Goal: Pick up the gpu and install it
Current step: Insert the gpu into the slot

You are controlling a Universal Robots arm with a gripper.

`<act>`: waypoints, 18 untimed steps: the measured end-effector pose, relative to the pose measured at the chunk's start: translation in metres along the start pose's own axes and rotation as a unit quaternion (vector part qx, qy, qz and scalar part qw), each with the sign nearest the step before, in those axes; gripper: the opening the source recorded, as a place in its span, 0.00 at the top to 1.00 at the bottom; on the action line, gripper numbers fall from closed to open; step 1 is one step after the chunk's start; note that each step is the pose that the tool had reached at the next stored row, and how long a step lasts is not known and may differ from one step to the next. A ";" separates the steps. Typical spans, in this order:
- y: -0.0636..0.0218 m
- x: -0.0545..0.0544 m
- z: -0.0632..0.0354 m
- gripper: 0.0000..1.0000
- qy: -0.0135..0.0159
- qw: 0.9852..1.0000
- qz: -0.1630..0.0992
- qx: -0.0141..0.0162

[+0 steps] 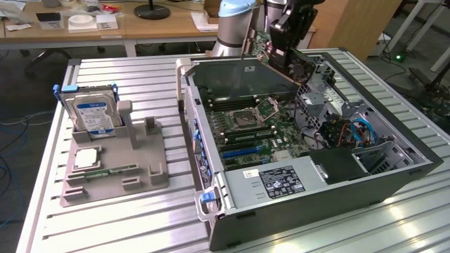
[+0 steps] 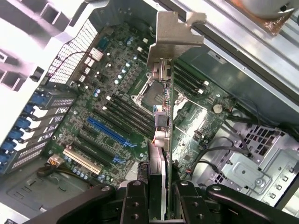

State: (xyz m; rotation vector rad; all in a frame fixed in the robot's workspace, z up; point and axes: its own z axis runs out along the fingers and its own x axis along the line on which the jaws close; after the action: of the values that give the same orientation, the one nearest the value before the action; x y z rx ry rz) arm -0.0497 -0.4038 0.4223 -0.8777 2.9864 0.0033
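End effector (image 2: 161, 198) pinches the gpu (image 2: 163, 116), one finger (image 2: 135, 203) pressed on each flat face near the middle of its length. The gpu is seen edge-on: thin green board, dark face, connectors stacked along the edge, pale metal bracket with a bent tab at the far end. Its long axis runs crosswise to the end effector, bracket end raised and fan end lower. The card hangs in the air over the CPU socket (image 2: 145, 91), clear of the blue slot (image 2: 110, 131). In the exterior view the end effector (image 1: 281, 52) holds the gpu (image 1: 262, 45) above the far end of the open computer case (image 1: 309, 205); the tilt probably is steep but hard to read there. The case sits on the table (image 1: 126, 226). A hard drive (image 1: 95, 117) stands in a gray fixture (image 1: 113, 174), well apart at the exterior view's left.
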 end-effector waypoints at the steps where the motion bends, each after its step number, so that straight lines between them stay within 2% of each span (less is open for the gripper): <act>1: 0.0000 0.000 0.0000 0.73 0.000 1.000 -0.005 0.000; 9: 0.0003 0.000 0.0000 0.73 0.000 0.999 -0.049 -0.001; 18: 0.0005 0.001 0.0000 0.73 -0.001 0.995 -0.097 -0.003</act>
State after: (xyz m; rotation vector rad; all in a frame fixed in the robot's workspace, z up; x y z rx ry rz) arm -0.0506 -0.4038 0.4223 -1.1643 2.8871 0.0076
